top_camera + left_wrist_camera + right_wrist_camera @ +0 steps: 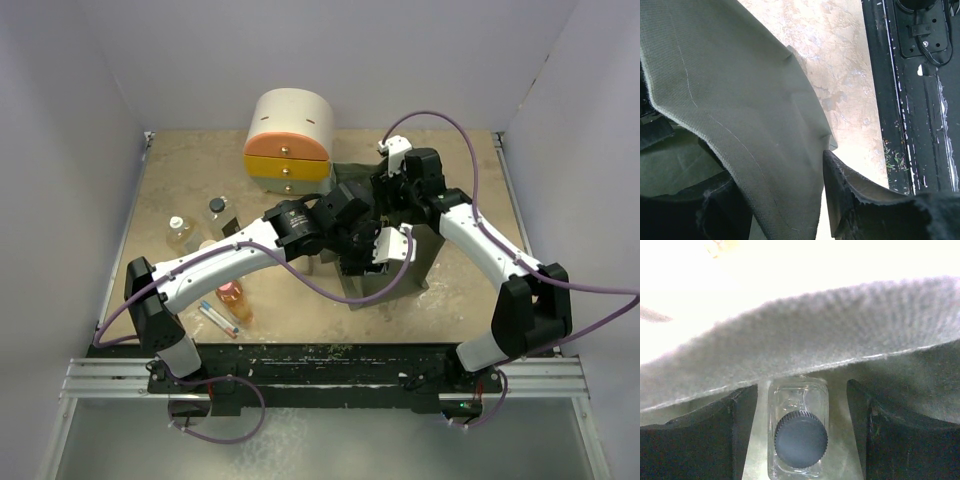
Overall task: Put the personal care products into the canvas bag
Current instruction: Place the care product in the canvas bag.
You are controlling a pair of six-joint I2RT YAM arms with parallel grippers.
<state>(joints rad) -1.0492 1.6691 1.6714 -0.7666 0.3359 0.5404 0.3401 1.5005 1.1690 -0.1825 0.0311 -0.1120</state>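
The olive-green canvas bag (pixel 420 262) lies at mid-table under both grippers. My right gripper (pixel 801 385) is open inside the bag's mouth, its fingers on either side of a clear square black-capped bottle (pixel 799 435) and not touching it. The bottle rests on the bag's (pixel 840 340) lining. My left gripper (pixel 777 170) is open, with a raised wall of the bag (pixel 740 100) between its fingers. At the table's left are a second clear black-capped bottle (pixel 217 210), a yellowish white-capped bottle (pixel 180 232), an orange bottle (pixel 233 297) and a slim grey one (pixel 218 319).
The round cream, orange and yellow drawer unit (pixel 290 140) stands at the back, just behind the grippers. Both arms (pixel 240 255) cross over the bag. The black base rail (pixel 910 100) runs along the table's near edge. White walls enclose the table.
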